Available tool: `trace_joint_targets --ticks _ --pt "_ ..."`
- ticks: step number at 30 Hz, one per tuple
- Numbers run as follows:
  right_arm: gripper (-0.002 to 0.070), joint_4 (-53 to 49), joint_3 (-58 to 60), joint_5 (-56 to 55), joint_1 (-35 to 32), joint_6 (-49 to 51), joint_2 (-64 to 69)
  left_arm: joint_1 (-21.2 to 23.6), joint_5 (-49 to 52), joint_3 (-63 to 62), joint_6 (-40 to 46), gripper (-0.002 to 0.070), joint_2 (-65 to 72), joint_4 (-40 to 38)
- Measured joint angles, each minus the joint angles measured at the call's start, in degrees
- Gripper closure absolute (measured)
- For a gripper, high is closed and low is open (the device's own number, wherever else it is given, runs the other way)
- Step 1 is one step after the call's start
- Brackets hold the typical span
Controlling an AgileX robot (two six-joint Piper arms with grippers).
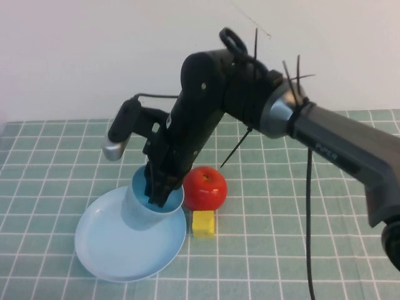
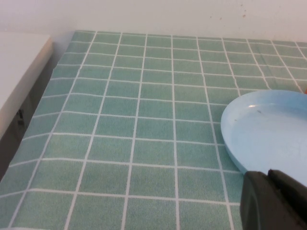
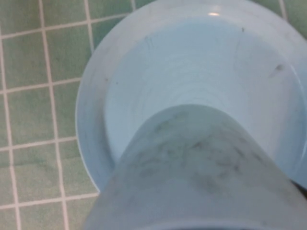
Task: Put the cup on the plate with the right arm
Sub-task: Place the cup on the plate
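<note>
The light blue cup [image 1: 139,211] is held tilted above the far right part of the light blue plate [image 1: 115,250]. My right gripper [image 1: 156,195] reaches down over the cup's rim and is shut on it, one finger inside the cup. In the right wrist view the cup's wall [image 3: 201,177] fills the near part, with the plate's rim [image 3: 91,120] beneath it. My left gripper [image 2: 269,173] is out of the high view; its dark fingers sit together, empty, beside the plate [image 2: 268,129].
A red apple [image 1: 204,187] sits just right of the cup, touching or nearly touching the plate. A small yellow block [image 1: 203,223] lies in front of the apple. The green tiled cloth [image 1: 300,250] covers the table. A white ledge [image 2: 19,72] borders it.
</note>
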Motion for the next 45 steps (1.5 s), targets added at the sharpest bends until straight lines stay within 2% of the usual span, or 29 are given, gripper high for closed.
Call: trace_joint_targets --ticks 7,12,17,20,28,33,45 --pt "0.0638 0.2 0.0 0.0 0.0 0.3 3.5 0.0 0.0 0.0 0.1 0.0678 0.0 0.0" --pt "0.0637 4.2 0.0 -2.7 0.0 0.2 6.1 0.0 0.0 0.0 0.1 0.0678 0.0 0.0" --pt "0.0608 6.9 0.0 -4.5 0.0 0.1 7.7 0.0 0.0 0.0 0.1 0.0678 0.0 0.0" --pt "0.0561 6.9 0.0 -4.6 0.0 0.1 8.5 0.0 0.0 0.0 0.1 0.0678 0.0 0.0" --pt "0.0365 8.0 -0.6 -6.5 0.0 1.3 9.8 0.0 0.0 0.0 0.1 0.0678 0.0 0.0" --pt "0.0333 10.5 -6.0 -6.1 0.0 1.6 9.8 0.0 0.0 0.0 0.0 0.0678 0.0 0.0" --pt "0.0332 11.1 -27.4 4.6 0.0 3.9 9.8 0.0 0.0 0.0 0.0 0.0678 0.0 0.0"
